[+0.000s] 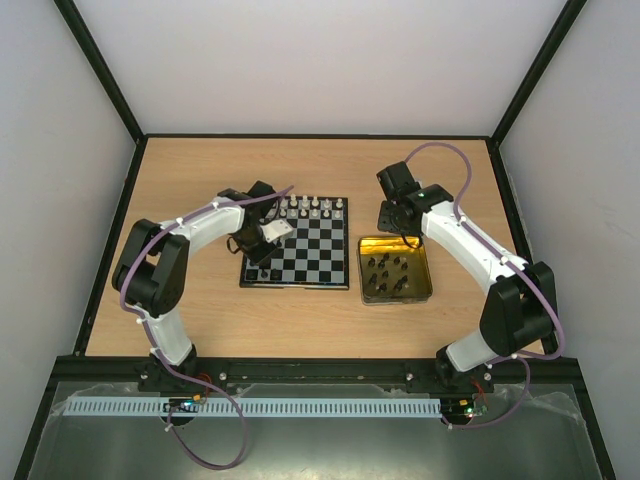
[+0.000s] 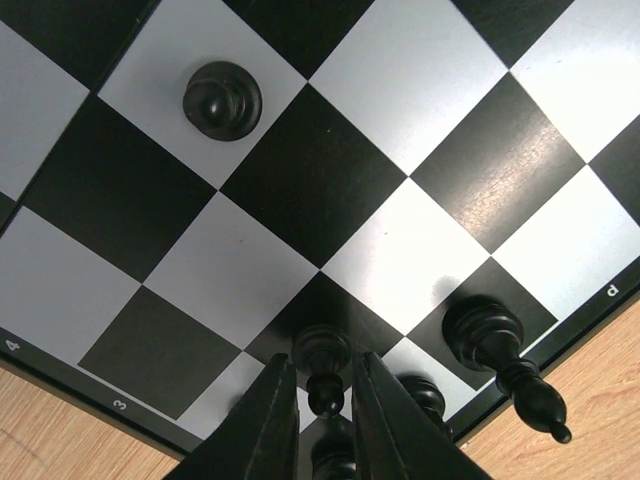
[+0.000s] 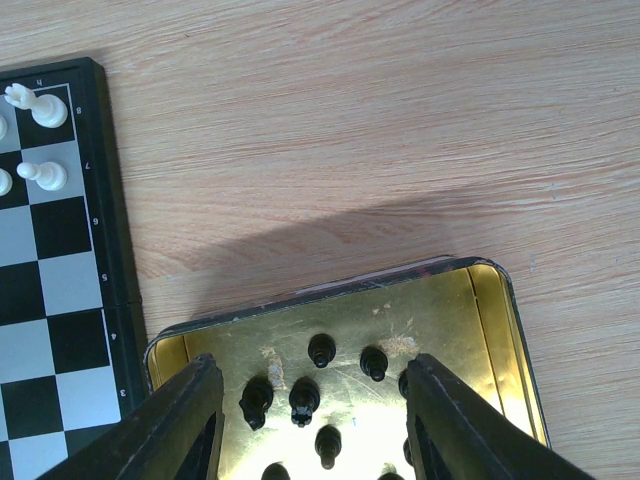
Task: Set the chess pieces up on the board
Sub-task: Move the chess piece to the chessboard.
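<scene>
The board [image 1: 320, 262] lies at mid-table, with white chess pieces [image 1: 312, 208] lined along its far rows. My left gripper [image 1: 260, 262] is low over the board's near-left corner. In the left wrist view its jaws [image 2: 322, 358] stand slightly open on either side of a black pawn [image 2: 325, 392] that rests upright on a dark square, a thin gap on each side. Other black pieces stand nearby: a pawn [image 2: 222, 100], a taller piece [image 2: 495, 340] and one more [image 2: 428, 395] behind the finger. My right gripper [image 1: 392, 218] [image 3: 312, 365] hangs open and empty above the tin's black pieces [image 3: 303, 400].
A yellow-lined metal tin [image 1: 430, 272] [image 3: 450, 310] sits just right of the board and holds several small black chessmen. The board's edge [image 3: 115, 250] with two white pieces [image 3: 45, 175] shows at the left of the right wrist view. Bare wood surrounds both.
</scene>
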### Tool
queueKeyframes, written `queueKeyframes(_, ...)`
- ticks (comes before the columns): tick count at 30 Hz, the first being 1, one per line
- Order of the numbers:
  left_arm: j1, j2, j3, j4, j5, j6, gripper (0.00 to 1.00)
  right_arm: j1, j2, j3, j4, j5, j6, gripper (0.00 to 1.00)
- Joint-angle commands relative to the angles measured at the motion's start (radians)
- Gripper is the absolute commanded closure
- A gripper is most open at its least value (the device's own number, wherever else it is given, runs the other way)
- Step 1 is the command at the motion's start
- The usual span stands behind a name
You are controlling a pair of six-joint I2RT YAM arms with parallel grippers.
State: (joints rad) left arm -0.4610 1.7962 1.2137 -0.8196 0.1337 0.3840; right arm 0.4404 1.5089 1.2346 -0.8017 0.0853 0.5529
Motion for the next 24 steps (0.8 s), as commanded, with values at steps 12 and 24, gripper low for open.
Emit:
queueKeyframes(12, -0.005, -0.039, -0.005, -0.007, -0.014, -0.003, 0.79, -0.003, -0.027, -0.020, 0.003, 0.013, -0.001, 0.51)
queueKeyframes(24, -0.005, -0.014, 0.040, -0.012, -0.020, -0.001, 0.78, -0.003, -0.021, -0.016, 0.007, 0.023, -0.005, 0.51)
